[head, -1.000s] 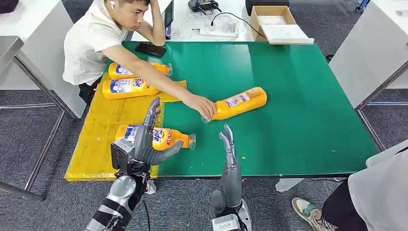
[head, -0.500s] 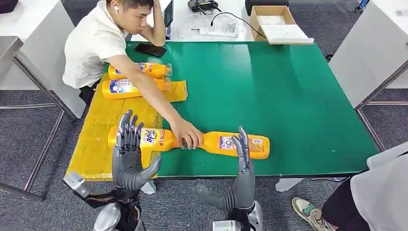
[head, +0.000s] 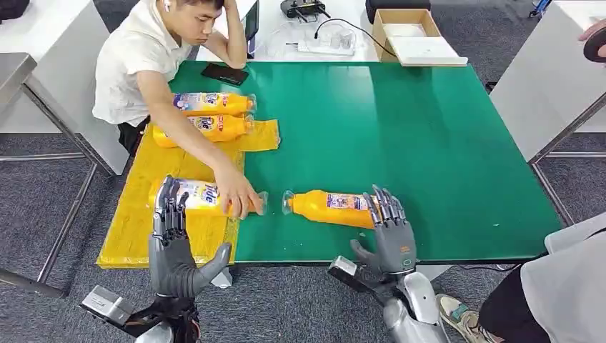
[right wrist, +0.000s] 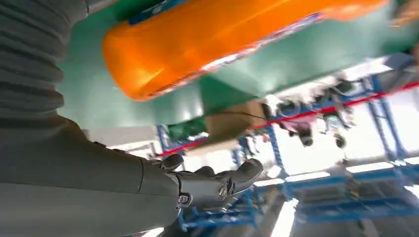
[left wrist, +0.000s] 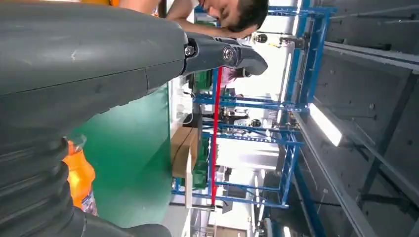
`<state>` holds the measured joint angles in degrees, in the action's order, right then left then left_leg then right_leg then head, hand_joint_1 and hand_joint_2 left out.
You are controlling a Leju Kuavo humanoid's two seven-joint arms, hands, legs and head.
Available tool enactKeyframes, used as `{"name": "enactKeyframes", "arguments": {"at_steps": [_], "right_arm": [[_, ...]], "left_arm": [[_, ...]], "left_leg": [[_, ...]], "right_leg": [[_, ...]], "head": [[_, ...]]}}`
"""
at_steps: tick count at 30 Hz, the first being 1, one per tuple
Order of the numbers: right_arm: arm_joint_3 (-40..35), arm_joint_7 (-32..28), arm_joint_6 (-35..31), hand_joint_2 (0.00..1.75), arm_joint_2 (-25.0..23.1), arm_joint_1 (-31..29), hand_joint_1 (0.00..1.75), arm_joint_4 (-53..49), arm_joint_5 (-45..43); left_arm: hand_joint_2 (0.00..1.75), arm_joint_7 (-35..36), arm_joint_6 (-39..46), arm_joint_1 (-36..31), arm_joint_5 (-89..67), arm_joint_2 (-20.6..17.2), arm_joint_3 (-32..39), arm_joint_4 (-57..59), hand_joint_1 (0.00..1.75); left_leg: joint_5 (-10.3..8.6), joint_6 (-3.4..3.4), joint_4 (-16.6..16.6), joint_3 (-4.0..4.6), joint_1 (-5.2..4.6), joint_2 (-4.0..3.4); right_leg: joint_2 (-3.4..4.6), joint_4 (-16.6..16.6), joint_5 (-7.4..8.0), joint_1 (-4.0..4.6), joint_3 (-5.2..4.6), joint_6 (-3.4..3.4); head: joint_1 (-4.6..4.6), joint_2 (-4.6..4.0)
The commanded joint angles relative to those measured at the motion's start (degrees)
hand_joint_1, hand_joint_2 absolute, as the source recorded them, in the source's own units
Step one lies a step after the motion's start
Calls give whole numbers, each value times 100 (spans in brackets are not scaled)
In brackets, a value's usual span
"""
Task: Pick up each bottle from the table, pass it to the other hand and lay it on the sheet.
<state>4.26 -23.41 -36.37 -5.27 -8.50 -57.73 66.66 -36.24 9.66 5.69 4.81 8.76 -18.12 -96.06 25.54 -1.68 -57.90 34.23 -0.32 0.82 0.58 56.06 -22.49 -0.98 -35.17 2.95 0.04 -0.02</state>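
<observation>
Head view, left to right:
- left hand: raised at the near left table edge, fingers spread and upright, holding nothing; fingertips overlap the near end of the nearest sheet bottle, contact unclear.
- yellow sheet: lies on the left part of the green table.
- far bottles and: two orange detergent bottles lying side by side at the sheet's far end.
- near sheet bottle: on its side, cap pointing right; the person's hand rests on its cap end.
- table bottle: orange, on its side on the green surface, cap pointing left, just right of the sheet.
- right hand: fingers spread, nothing grasped; fingertips at the bottle's base end, contact unclear.
- cardboard box: beyond the far edge.
</observation>
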Motion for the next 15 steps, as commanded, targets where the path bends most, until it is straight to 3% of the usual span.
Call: {"name": "enactKeyframes", "arguments": {"at_steps": [1, 7, 15], "right_arm": [[172, 65, -363, 175, 104, -427, 0, 939, 21], [-591, 606, -363, 175, 548, -884, 0, 1926, -292], [-561, 992, -306, 175, 573, -1292, 0, 2187, -155]], "left_arm": [[175, 19, 24, -49, -5, -142, -28, 68, 0], [175, 21, 90, -112, -72, -180, -47, 98, 0], [175, 95, 9, -277, -104, -216, -164, 166, 0]], "left_leg": [[9, 10, 7, -26, 5, -10], [6, 8, 5, -18, 4, -16], [10, 13, 4, -25, 4, -14]], "right_leg": [[1, -8, -6, 6, 25, -11], [9, -8, -1, 5, 18, -8], [2, -3, -7, 6, 24, -15]], "head": [[-2, 2], [-2, 2], [-2, 2]]}}
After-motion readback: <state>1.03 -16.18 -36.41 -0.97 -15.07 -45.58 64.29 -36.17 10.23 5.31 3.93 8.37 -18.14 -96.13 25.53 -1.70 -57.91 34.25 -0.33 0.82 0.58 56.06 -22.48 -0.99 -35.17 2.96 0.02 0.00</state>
